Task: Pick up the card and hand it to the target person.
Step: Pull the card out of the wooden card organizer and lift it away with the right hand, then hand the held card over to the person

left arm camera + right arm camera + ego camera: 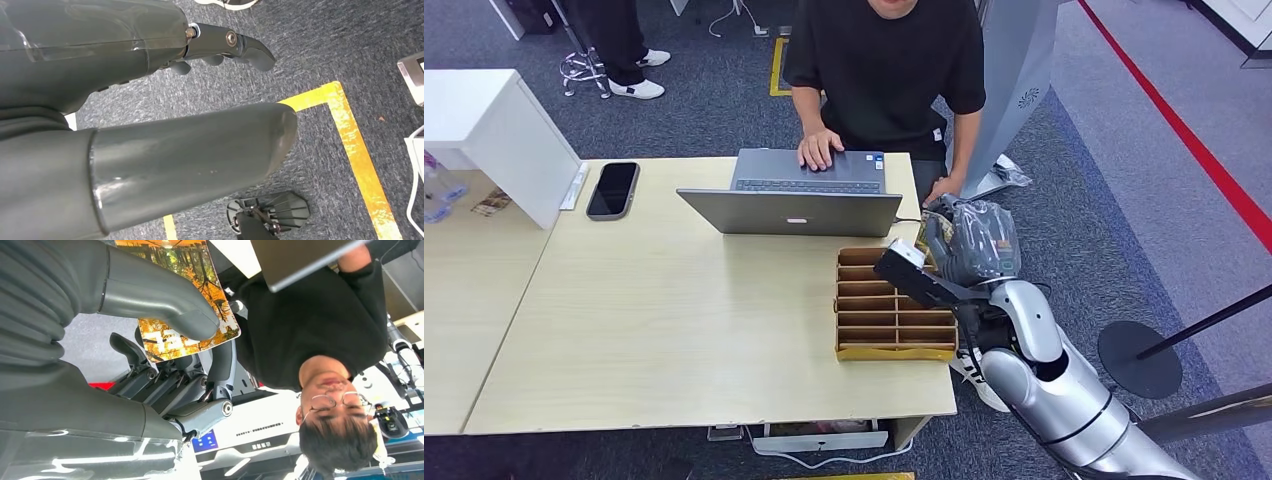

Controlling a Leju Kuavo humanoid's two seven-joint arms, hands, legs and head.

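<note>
Your right robot hand point(170, 365) gripped the card point(187, 295), lifted near the person point(884, 60); the left robot hand point(150, 100) hung empty, fingers apart. Next, I judged, you needed to extend it toward them.

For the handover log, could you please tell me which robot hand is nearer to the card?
Right. The right robot hand holds the card between thumb and fingers; the left robot hand hangs over the carpet, away from it.

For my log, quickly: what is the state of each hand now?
Left hand: holds nothing, fingers apart.
Right hand: holds the glossy card with the autumn-leaf picture between thumb and fingers.
</note>
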